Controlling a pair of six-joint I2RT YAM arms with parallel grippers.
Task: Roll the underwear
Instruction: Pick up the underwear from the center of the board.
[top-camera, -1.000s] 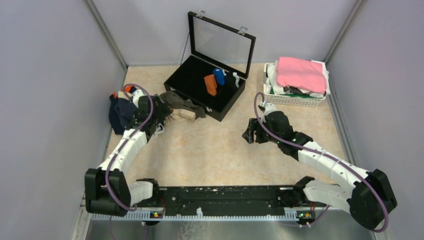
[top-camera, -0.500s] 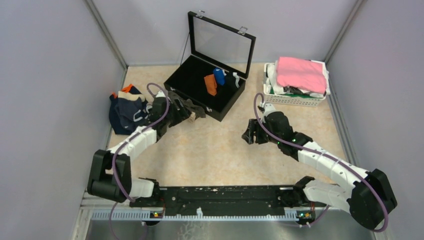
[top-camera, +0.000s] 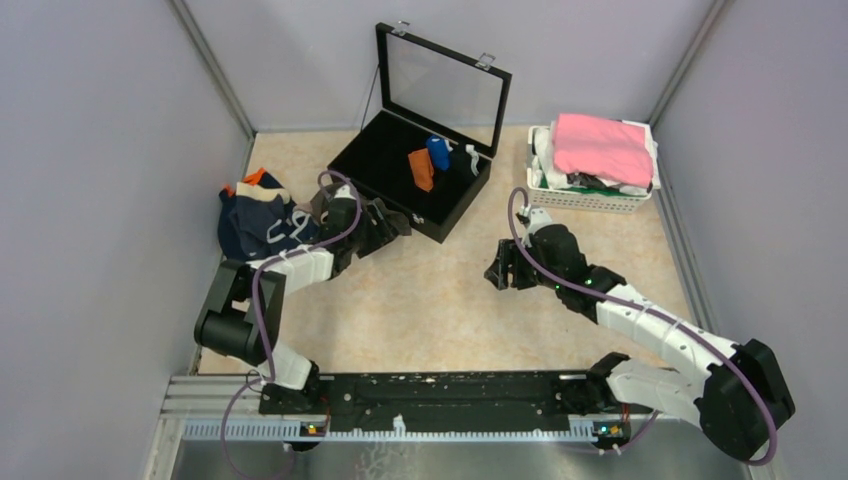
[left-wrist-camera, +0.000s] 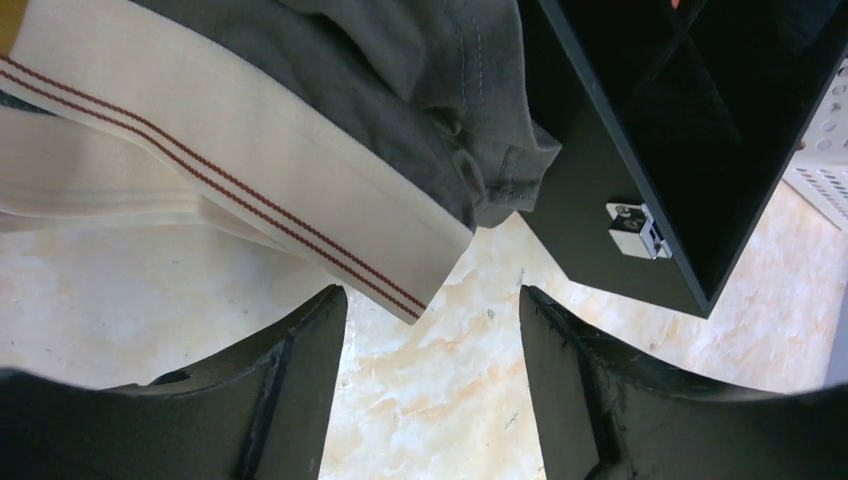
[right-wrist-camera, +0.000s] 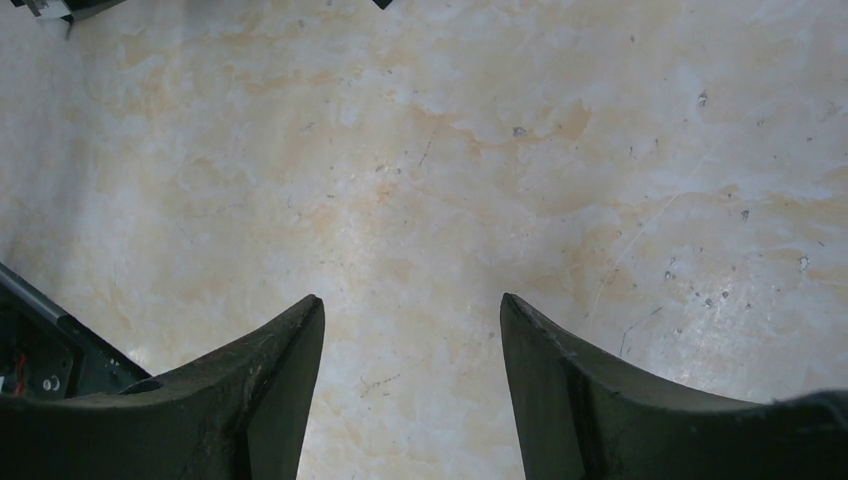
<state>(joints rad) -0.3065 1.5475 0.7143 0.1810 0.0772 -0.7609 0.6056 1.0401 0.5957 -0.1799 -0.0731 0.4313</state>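
Done: an orange roll (top-camera: 421, 169) and a blue roll (top-camera: 438, 152) lie inside the black case (top-camera: 375, 160); they look rolled, though they are too small to be sure.
Left to do: the olive-brown brief (left-wrist-camera: 420, 110) lies crumpled at the case's front-left corner, and a pile of navy and orange pieces (top-camera: 255, 218) sits further left of the case.
Left gripper (left-wrist-camera: 432, 300): spread wide and empty, just short of the brief's waistband.
Right gripper (right-wrist-camera: 412, 305): wide and empty, over bare table (right-wrist-camera: 420, 150) in front of the case.
Around: a basket (top-camera: 590, 198) right of the case holds a pink cloth (top-camera: 602, 147).
In the way: the case wall and its latch (left-wrist-camera: 636, 230) crowd the brief.
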